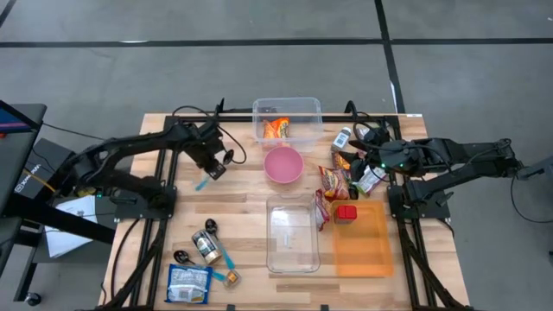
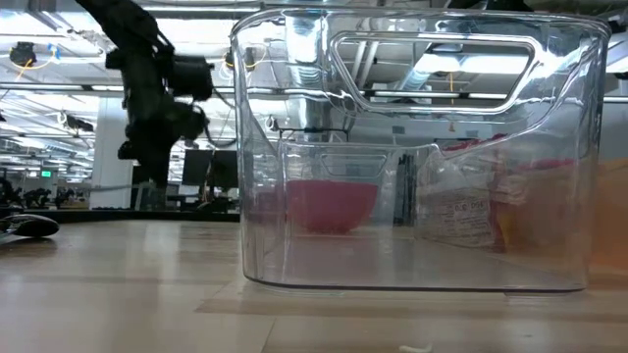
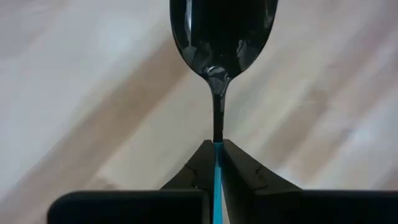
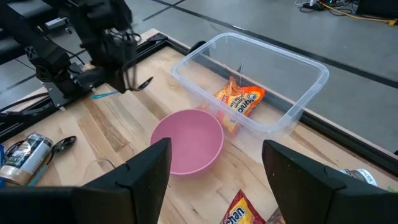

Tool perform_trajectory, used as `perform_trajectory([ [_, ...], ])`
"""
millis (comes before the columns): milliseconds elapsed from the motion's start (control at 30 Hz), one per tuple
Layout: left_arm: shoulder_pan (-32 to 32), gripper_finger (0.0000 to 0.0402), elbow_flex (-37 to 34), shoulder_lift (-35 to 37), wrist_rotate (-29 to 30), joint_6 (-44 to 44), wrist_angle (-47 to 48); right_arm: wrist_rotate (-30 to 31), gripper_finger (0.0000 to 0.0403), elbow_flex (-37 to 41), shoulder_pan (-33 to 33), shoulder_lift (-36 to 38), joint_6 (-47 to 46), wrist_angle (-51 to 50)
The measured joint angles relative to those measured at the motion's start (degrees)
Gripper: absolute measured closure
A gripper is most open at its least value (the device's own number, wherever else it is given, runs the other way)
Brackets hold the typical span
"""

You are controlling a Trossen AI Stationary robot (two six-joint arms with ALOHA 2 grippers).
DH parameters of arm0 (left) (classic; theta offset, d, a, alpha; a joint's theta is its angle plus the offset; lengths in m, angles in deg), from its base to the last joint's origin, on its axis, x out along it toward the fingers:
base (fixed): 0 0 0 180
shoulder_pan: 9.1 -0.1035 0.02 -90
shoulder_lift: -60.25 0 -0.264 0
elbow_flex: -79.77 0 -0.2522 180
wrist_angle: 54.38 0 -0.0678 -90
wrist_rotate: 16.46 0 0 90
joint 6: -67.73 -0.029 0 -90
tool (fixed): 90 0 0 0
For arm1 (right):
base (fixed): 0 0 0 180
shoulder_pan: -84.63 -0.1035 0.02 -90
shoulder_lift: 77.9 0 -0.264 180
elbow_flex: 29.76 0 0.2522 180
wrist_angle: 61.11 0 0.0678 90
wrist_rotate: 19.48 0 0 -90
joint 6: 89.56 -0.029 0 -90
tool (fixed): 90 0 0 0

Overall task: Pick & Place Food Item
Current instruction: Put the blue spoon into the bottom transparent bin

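The left gripper point(image 1: 210, 167) is clamped on a spoon point(image 3: 219, 56): its two fingers point(image 3: 239, 171) are pressed together on the blue handle, and the black bowl of the spoon points out straight ahead of them. It hangs a little above the wooden table point(image 1: 242, 216), and the pink bowl point(image 1: 283, 164) stands near it, toward the right arm's side.

The right gripper point(image 1: 373, 164) hovers with its fingers apart, holding nothing. Just below it lie the snack packets point(image 1: 333, 181), and the pink bowl is in front of it. Beyond the bowl, in the clear bin point(image 4: 273, 74), lies an orange food packet point(image 4: 239, 99).

I think the step now is to carry the spoon to its place. Which place is meant I cannot tell; the pink bowl looks the nearest candidate. To do it well, the grip should stay firm, because the handle is thin and is held only near its middle, so the spoon could swing or slip. The arm should lift enough to pass over a rim, move slowly, and release only when the spoon is low and steady.
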Motion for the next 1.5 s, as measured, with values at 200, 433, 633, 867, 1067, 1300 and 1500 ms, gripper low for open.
perform_trajectory([
  [200,6.9,0.0396,0.0,6.3,-1.3,9.9,-0.2,0.2,0.0158,0.0,0.0,0.0,1.1,-0.1],
  [433,17.9,0.0396,0.0,11.9,-2.7,21.9,-7.9,0.2,0.0158,0.0,0.0,0.0,1.5,-0.3],
  [633,26.9,0.0396,0.1,14.4,-2.8,31.8,-20.0,0.4,0.0158,0.0,0.0,0.0,1.5,-0.3],
  [867,36.0,0.0396,0.1,14.7,-0.4,40.1,-30.7,0.4,0.0158,0.0,0.7,0.0,0.5,-0.1],
  [1067,43.2,0.0396,0.1,14.7,3.9,46.3,-32.9,0.6,0.0158,0.0,0.8,0.0,-0.5,0.2],
  [1300,50.7,0.0396,0.1,14.6,12.3,55.0,-37.1,0.6,0.0158,0.0,0.8,0.0,-0.5,0.3],
  [1500,56.4,0.0396,0.1,12.8,23.5,57.8,-46.6,0.4,0.0158,0.0,0.4,0.0,-0.5,0.4],
])
